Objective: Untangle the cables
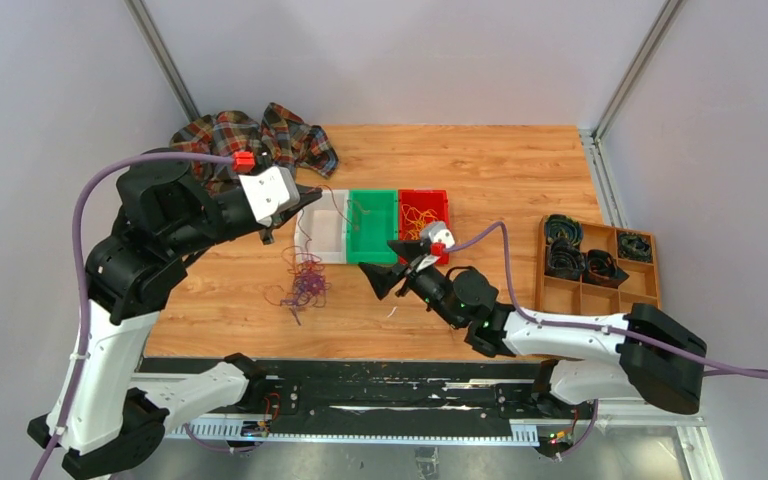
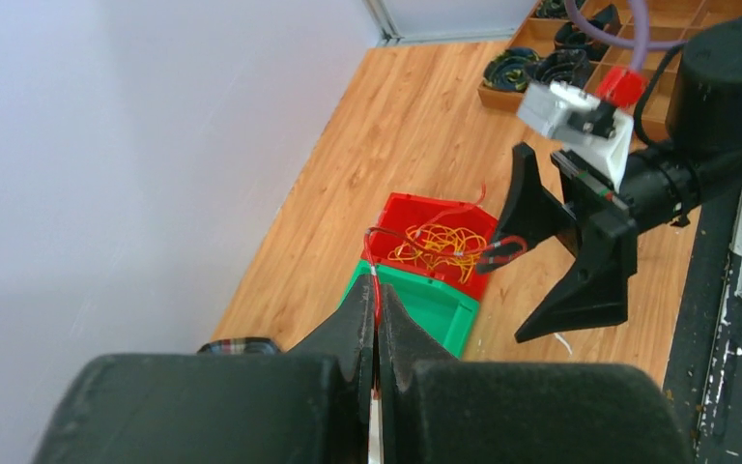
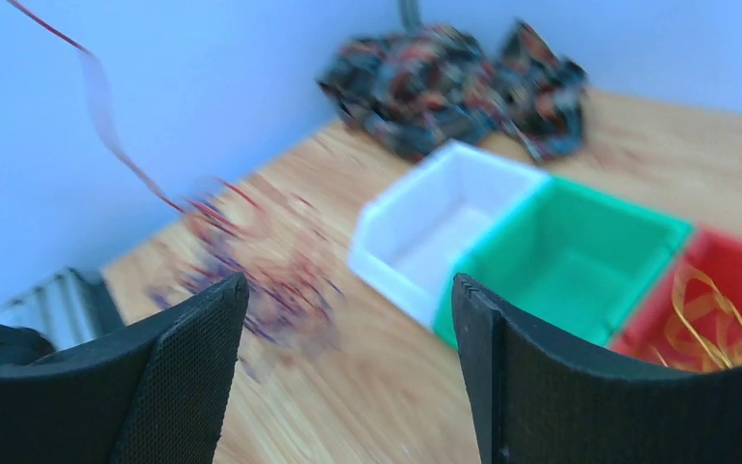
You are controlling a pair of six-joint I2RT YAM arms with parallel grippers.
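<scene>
A tangle of thin dark red and purple cables (image 1: 305, 285) lies on the wooden table in front of the white bin (image 1: 322, 238). In the right wrist view the cables (image 3: 261, 261) are blurred. My left gripper (image 1: 310, 193) hovers above the white bin. In its wrist view the left gripper (image 2: 377, 298) is shut on a thin red cable (image 2: 375, 253), which arcs over the red bin (image 2: 406, 211). Yellow-orange cables (image 1: 421, 214) lie inside the red bin. My right gripper (image 1: 388, 268) is open near the green bin (image 1: 373, 226), and the gap of the right gripper (image 3: 348, 290) holds nothing.
A plaid cloth (image 1: 255, 135) is bunched at the table's back left. A wooden organiser (image 1: 582, 296) holding black coiled rings stands at the right. The white, green and red bins sit side by side mid-table. Grey walls enclose the table on three sides.
</scene>
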